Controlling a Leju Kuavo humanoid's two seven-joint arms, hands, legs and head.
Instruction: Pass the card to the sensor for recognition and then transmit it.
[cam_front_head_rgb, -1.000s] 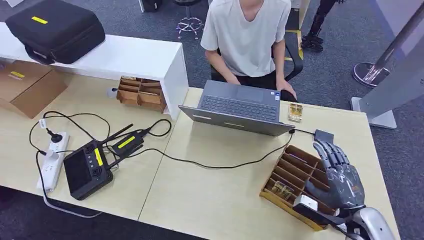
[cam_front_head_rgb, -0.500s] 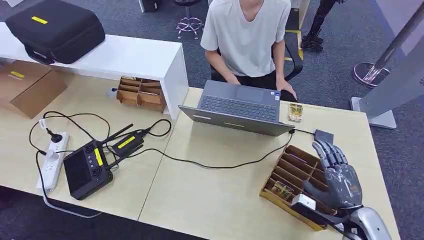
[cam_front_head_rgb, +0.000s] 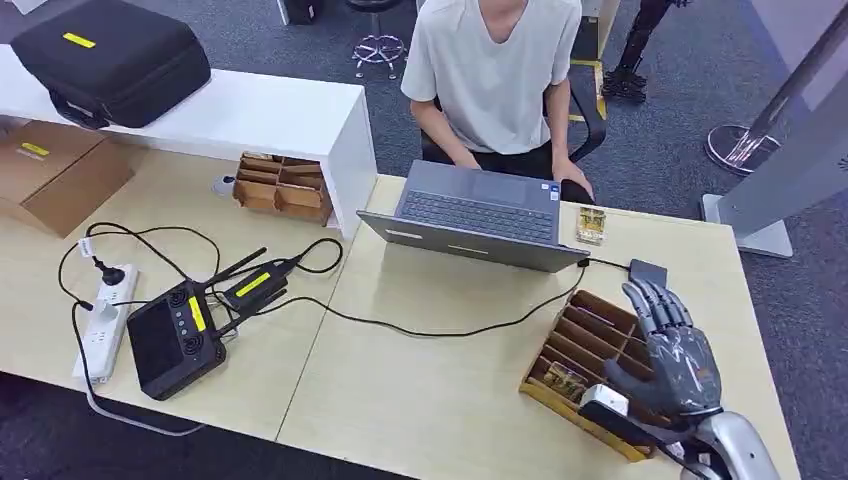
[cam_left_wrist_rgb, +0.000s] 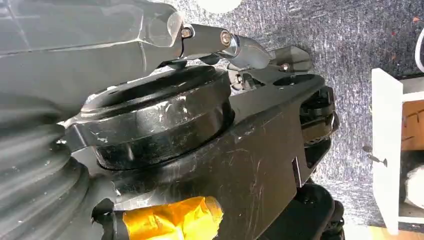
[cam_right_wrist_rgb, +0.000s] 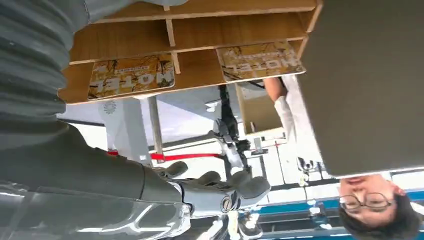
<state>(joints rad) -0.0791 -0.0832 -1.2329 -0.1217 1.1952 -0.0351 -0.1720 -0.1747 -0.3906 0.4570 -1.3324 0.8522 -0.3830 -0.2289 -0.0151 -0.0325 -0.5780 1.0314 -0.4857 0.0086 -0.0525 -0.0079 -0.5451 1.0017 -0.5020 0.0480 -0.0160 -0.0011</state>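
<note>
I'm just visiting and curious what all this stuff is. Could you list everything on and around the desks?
Laptop: one, grey, open before the seated person.
Wooden slotted tray: one, brown, right desk edge, under the hand.
Hotel cards: two, yellow-patterned, in the tray's slots.
Card: one, yellowish, right of the laptop.
Sensor: one, small, dark, cabled to the laptop.
Second wooden tray: one, brown, by the white shelf.
Handheld controller: one, black, left desk.
Power strip: one, white, far left.
Black case: one, on the shelf.
Cardboard box: one, brown.
Person: one, white shirt.
Right hand: grey, fingers spread above the tray.
</note>
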